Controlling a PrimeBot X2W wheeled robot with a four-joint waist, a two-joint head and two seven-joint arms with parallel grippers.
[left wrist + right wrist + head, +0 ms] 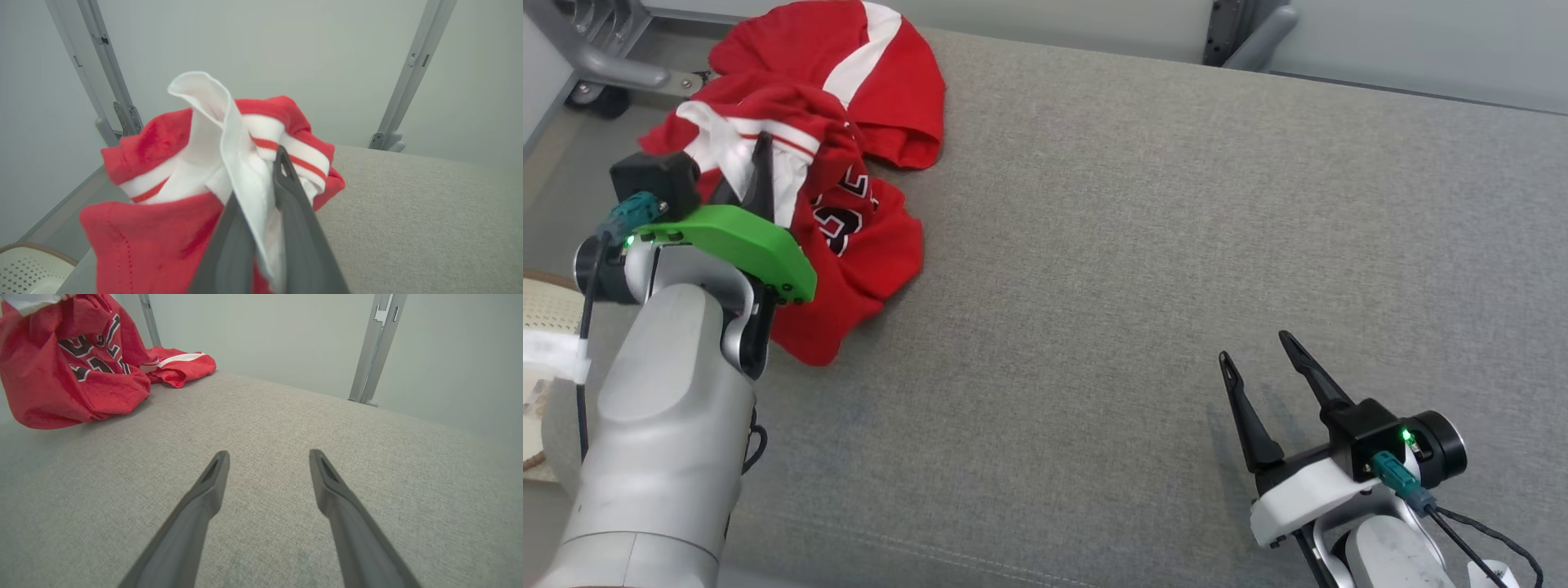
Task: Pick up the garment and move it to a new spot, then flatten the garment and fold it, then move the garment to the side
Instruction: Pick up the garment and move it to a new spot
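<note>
At the far left of the surface (1143, 245), the garment (849, 269) is lying bunched near the edge. Part of it is rising off the cloth where the left gripper (258, 183) is pinching it. The pinch is taking in only a thin white fold beside the striped trim. That fold may well be slipping free once the garment's full weight is hanging from it, which would be dropping everything back in a heap. The rest is trailing toward the far corner, so a careless lift could be dragging it over the left edge. Further right, the bare surface is offering plenty of room for a new spot.

The left gripper is clamping that white fold, its jaws standing almost together with the cloth squeezed between them and red fabric bulging around it. The right gripper (1255, 347) is sitting low at the near right, jaws spread wide, holding nothing, well apart from the garment.
</note>
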